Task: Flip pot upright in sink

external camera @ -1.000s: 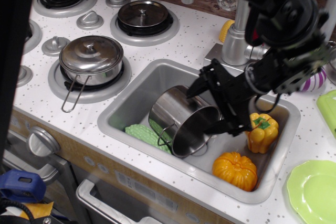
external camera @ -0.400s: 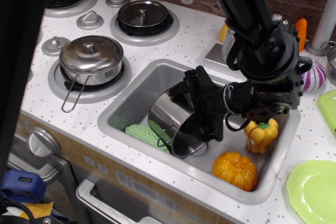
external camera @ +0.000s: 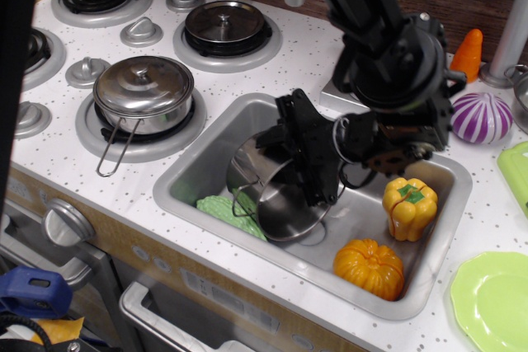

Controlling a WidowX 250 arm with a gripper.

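Observation:
The shiny steel pot [external camera: 262, 183] lies tilted on its side in the left half of the grey sink [external camera: 177, 195], its open mouth facing front, one wire loop handle showing at its left. My black gripper [external camera: 307, 172] reaches in from the right and sits on the pot's upper right side. Its fingers straddle the pot's rim and appear closed on it. The arm hides the far side of the pot.
In the sink lie a green knobbly vegetable [external camera: 221, 212], a yellow pepper [external camera: 408, 206] and an orange pumpkin [external camera: 369, 268]. A lidded steel pot [external camera: 143, 92] and a dark-lidded pan [external camera: 224, 24] stand on the stove. A green plate [external camera: 495, 298] sits at right.
My gripper has moved left from beside the pot onto it and closed on its rim. The pot has shifted left and tilted. The pepper is now uncovered.

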